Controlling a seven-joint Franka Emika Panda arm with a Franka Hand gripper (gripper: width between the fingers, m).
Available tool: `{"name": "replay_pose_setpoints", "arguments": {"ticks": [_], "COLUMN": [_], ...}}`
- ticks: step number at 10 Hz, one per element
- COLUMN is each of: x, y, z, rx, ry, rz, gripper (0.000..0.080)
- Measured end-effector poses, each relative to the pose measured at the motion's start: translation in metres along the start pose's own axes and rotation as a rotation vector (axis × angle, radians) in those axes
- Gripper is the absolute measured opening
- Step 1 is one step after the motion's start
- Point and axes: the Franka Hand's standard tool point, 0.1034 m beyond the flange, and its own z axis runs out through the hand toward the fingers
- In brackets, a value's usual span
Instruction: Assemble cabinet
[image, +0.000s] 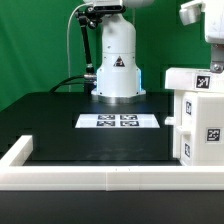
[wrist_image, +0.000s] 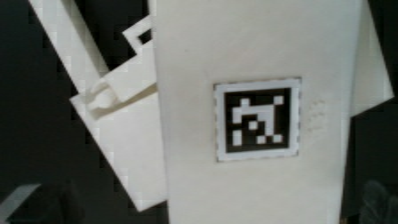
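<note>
**Exterior view**

You are looking across a black table (image: 60, 125). A low white border frame (image: 60, 172) is running along the lower edge of the picture and turning up at the lower left corner. The robot base (image: 117, 70) is standing at upper centre, behind the marker board (image: 118, 121), which is lying flat in the middle of the frame. The wide black area filling the left half, between the frame and the robot base, is lying bare and offering open room.

The cabinet (image: 198, 115) is standing at the right edge of the picture, a white box-like body bearing square tags on its faces; its right part is being cut off by the frame edge. The gripper (image: 205, 40) is hanging at the upper right, directly above the cabinet. Only part of it is showing here, and its fingertips are not distinguishable.

**Wrist view**

You are seeing the cabinet (wrist_image: 249, 110) close up, filling most of the picture. A tall white panel is carrying one square tag (wrist_image: 260, 120) at centre right. At upper left, further white panel edges are angling away, with dark gaps between them. No contents are visible inside the body.

The jaws are standing spread wide and nothing is gripped between them.
</note>
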Motion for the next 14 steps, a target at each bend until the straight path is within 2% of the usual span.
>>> {"name": "replay_pose_setpoints", "arguments": {"ticks": [3,6,7,8,14], "x": [-0.009,-0.01,-0.01,-0.01,-0.015], "y": [-0.001,-0.001,-0.001,-0.001,0.002], "z": [0.012,0.013,0.013,0.013,0.013], "rx": [0.006,0.007,0.007,0.007,0.008], "ry": [-0.003,-0.004,-0.004,-0.004,-0.004], "rz": [0.012,0.027,0.027,0.027,0.11], "gripper": [0.0796,0.0785,0.0601,0.056,0.056]}}
